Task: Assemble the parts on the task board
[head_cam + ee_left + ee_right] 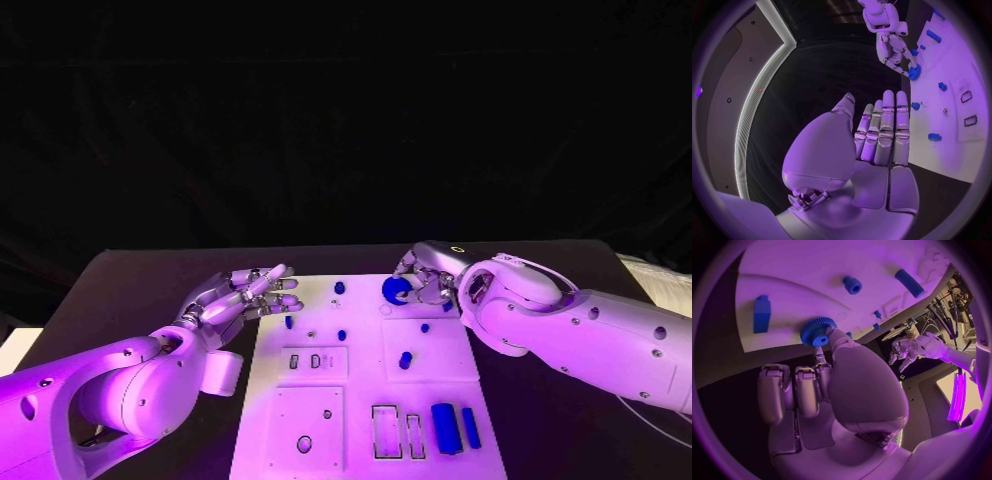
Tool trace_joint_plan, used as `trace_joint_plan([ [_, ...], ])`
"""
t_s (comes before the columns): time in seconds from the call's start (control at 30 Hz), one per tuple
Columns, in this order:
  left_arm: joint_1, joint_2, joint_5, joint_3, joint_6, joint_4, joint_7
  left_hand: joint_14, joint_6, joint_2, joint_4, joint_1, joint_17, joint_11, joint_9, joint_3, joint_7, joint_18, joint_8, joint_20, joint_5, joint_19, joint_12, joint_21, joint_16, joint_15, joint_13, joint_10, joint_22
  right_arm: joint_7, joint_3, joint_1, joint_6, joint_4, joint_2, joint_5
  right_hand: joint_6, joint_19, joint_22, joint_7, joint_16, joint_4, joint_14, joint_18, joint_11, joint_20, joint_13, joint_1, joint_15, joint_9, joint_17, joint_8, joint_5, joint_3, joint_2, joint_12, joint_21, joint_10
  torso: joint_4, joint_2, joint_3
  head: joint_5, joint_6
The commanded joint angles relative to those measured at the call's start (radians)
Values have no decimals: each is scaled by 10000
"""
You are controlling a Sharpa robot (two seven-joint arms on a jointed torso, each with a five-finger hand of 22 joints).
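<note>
The round blue ridged gear-like part [395, 291] is held up above the far right area of the flat white task board [310, 425], and the right hand [427, 277] grips it: in the right wrist view the thumb tip presses on the gear's [817, 332] toothed rim while the other fingers [786, 390] lie curled alongside, below the board's edge. In the left wrist view the same right hand [893, 50] reaches down onto the gear [914, 72] from above.

The board lies in the middle of the black desk [144, 275] and carries several recesses. Near its front right, two blue upright cylinders [456, 428] stand side by side just beside two narrow rectangular slots [398, 432], whose insides look bare, though this is hard to judge from the head view. A small oval hole [304, 443] shows in the front left panel, and two little rectangular pockets [304, 361] lie in the panel behind it. A small blue oblong part [405, 359] rests on the middle right panel, and tiny blue pegs [339, 287] dot the far left section of the board. In the right wrist view, a blue rectangular block [762, 314], a short blue knob [852, 285] and a blue bar [909, 283] lie on the board around the gear, each apart from it.

The left hand [242, 297] hovers at the board's left edge with fingers straight and slightly spread, holding nothing; its wrist view shows the flat palm [873, 150] and extended fingers above the dark desk beside the board.
</note>
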Motion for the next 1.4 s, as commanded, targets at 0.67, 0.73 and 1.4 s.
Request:
trace_joint_plan([
  [0.67,15,31,14,6,230,34,20,-43,-43,76,-51,31,10,13,-6,-16,33,119,-60,66,-43,-29,-16,-36,-49,60,-12,-71,-9,158,-171,16,-751,71,1541,-358,427,275,751,-191,50,-54,906,-216,-86,-46,1418,-180,-106,120,1972,-27,170,251,74,6,71,430,23,16,5,268,-67],
  [0.73,15,39,14,6,232,34,20,-43,-43,76,-51,31,10,13,-6,-16,33,119,-60,66,-43,-29,-16,-36,-49,60,-12,-71,-9,144,-205,2,-715,-31,1689,-405,423,276,753,-187,41,-57,903,-216,-84,-47,1404,-189,-106,119,1957,-32,163,259,70,-15,72,421,25,13,4,274,-73],
  [1.4,15,74,14,7,244,16,7,-43,-43,76,-51,31,10,13,-6,-16,33,119,-60,66,-43,-29,-16,-36,-49,60,-12,-71,-9,-177,-351,-149,-160,-898,2471,-891,379,259,729,-152,-9,-107,884,-212,-54,-36,1335,-392,-86,114,1878,-111,-93,371,-10,-153,58,370,7,12,15,334,-162],
])
